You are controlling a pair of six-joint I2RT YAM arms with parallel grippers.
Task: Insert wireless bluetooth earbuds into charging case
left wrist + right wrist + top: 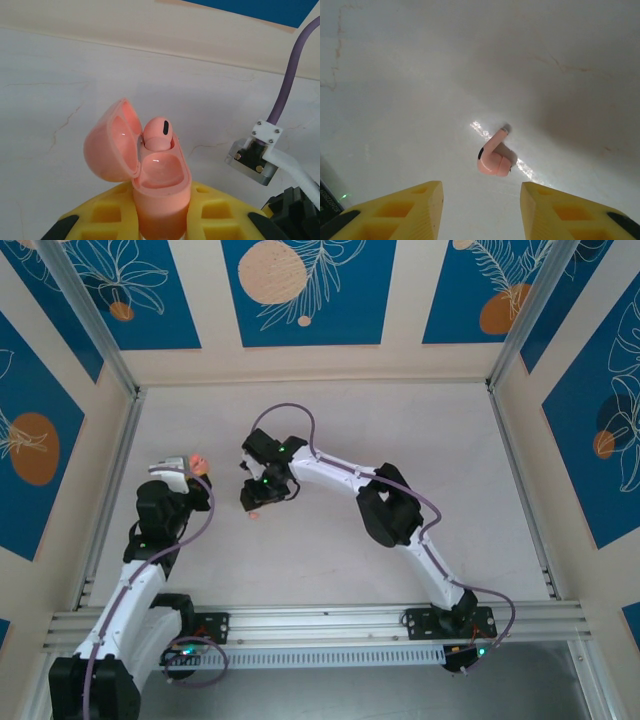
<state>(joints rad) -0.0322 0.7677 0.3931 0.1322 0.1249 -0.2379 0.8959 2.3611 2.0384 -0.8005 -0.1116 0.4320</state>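
Observation:
The charging case is a salmon-pink box held upright, with my left gripper shut on its lower body. Its lid hangs open to the left. One earbud sits in the far slot, and the near slot is bare. In the top view the case is left of centre, at the tip of the left gripper. A second earbud lies loose on the table, stem pointing away. My right gripper hovers open just short of it, its yellow fingers on either side and touching nothing.
The white table is boxed in by patterned blue and cream walls with metal rails along its sides. The right arm arches across the middle, and its wrist hardware and purple cable sit to the right of the case.

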